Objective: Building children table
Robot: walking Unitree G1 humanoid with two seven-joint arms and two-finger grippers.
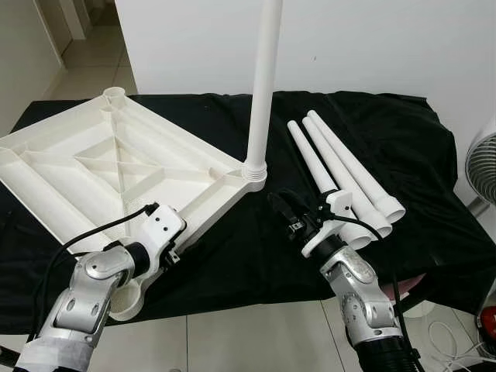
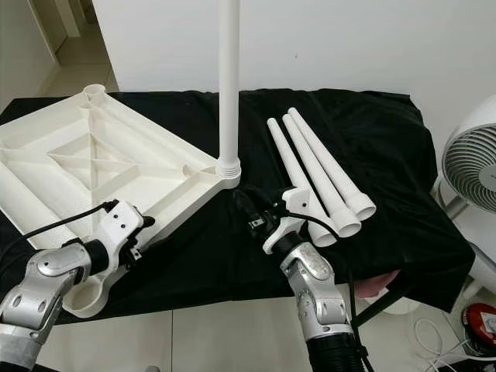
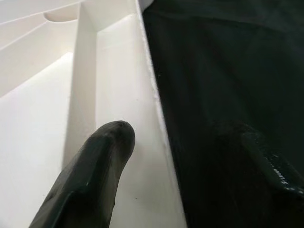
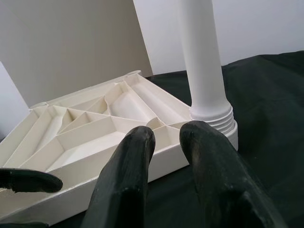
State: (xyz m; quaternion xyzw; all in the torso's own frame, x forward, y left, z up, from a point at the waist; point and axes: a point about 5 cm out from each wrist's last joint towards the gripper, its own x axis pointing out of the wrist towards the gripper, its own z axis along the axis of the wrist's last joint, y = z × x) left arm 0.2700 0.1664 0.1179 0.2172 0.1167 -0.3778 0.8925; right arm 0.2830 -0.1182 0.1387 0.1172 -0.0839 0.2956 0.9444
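Upturned tabletop [image 1: 93, 167] on cloth [image 1: 387, 139] at left, one leg [image 1: 261, 85] upright in its corner; three loose legs [image 1: 345, 174] right
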